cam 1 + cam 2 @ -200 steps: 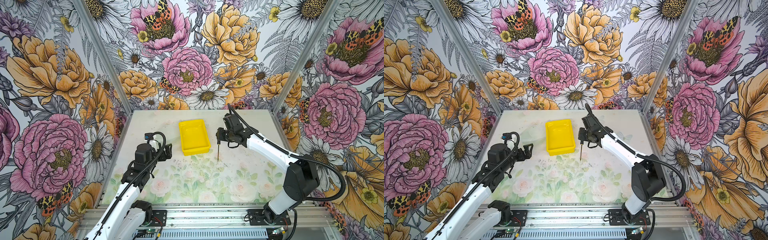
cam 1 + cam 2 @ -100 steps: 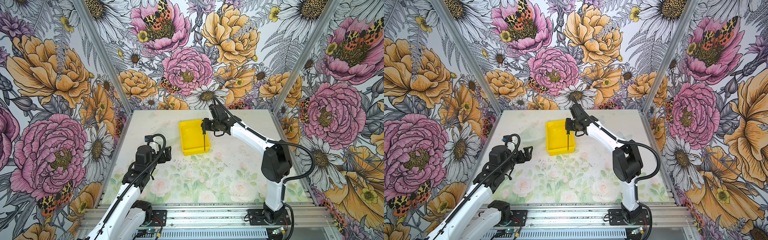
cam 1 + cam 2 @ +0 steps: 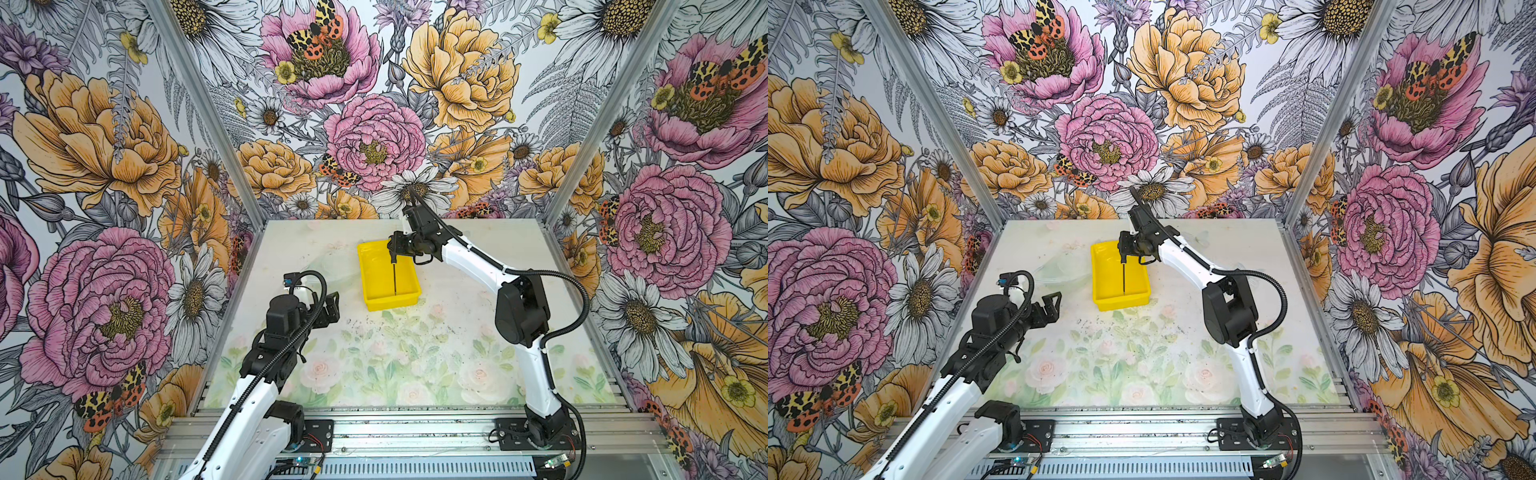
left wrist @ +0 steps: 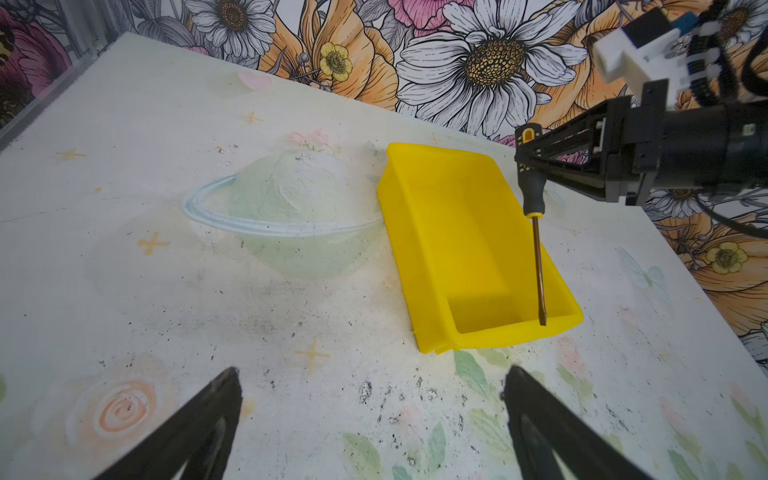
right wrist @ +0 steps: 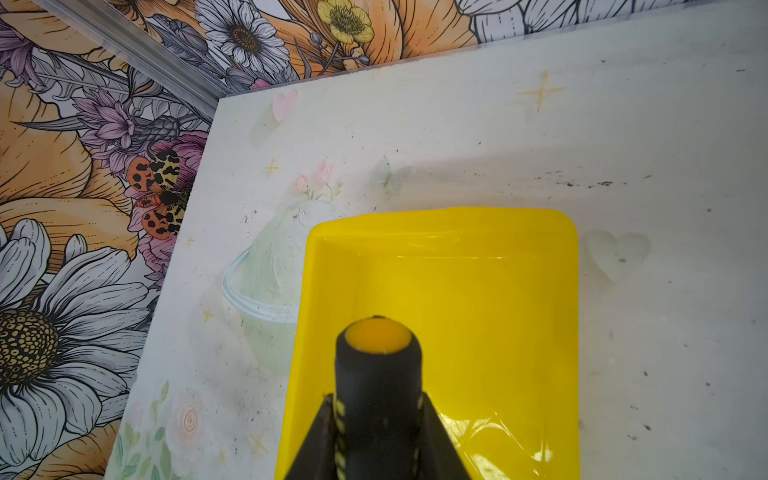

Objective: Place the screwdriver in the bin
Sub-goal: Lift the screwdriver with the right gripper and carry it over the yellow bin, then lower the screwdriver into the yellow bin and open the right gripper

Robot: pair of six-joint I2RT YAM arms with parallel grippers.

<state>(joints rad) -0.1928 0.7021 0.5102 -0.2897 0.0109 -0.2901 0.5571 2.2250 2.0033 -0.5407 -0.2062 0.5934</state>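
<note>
Right claw point(image 4: 524, 160) clamped on one slim screwdriver point(image 4: 533, 195), black handle, yellow cap, thin dark shaft hanging straight down over one glossy yellow plastic bin point(image 3: 376, 274), mid-desk, far side. Left claw point(image 3: 1050, 305) spread wide, holding nothing, near-left of bin above scuffed pastel desk point(image 3: 415, 353).

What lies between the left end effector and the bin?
Nothing but bare printed tabletop: the left wrist view shows the open left end effector facing the bin across an unbroken stretch; the screwdriver hangs above the bin.
</note>
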